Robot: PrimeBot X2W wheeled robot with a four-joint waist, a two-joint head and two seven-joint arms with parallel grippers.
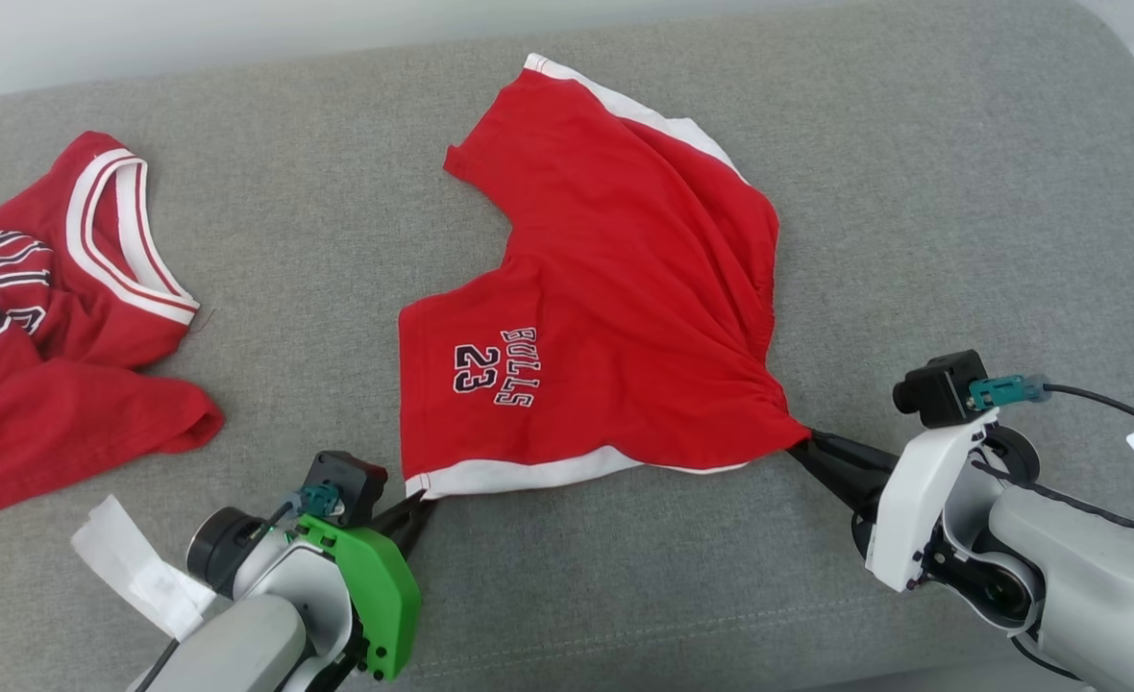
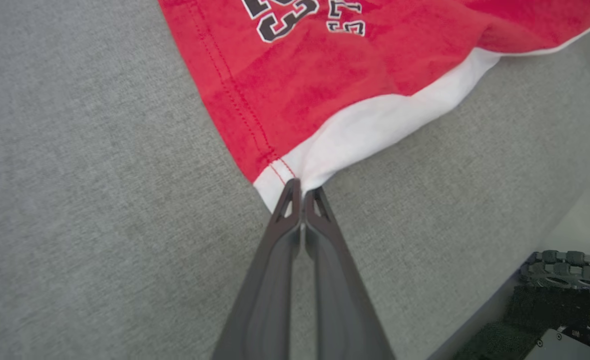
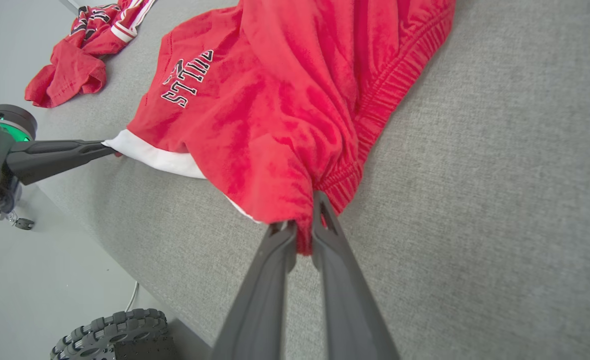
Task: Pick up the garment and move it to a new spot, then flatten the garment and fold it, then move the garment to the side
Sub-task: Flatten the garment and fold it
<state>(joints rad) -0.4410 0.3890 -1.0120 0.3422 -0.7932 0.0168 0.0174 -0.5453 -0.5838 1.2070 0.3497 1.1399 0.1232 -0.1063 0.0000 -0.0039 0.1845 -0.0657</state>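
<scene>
The garment (image 1: 615, 288) is a pair of red shorts with white trim and "BULLS 23" print, lying spread on the grey cushion (image 1: 913, 192). My left gripper (image 1: 421, 500) is shut on the white hem corner at the near left; in the left wrist view the garment (image 2: 325, 85) has that corner pinched in the left gripper (image 2: 301, 186). My right gripper (image 1: 802, 442) is shut on the bunched waistband at the near right; the right wrist view shows the garment (image 3: 275, 95) gathered into the right gripper (image 3: 302, 220). The cloth is stretched between both grips.
A second red jersey (image 1: 58, 308) with a white-edged collar lies crumpled at the far left of the cushion. The cushion's front edge runs just behind my arms, with floor and a wheel (image 3: 120, 332) below it. A white tag (image 1: 139, 567) hangs by my left wrist.
</scene>
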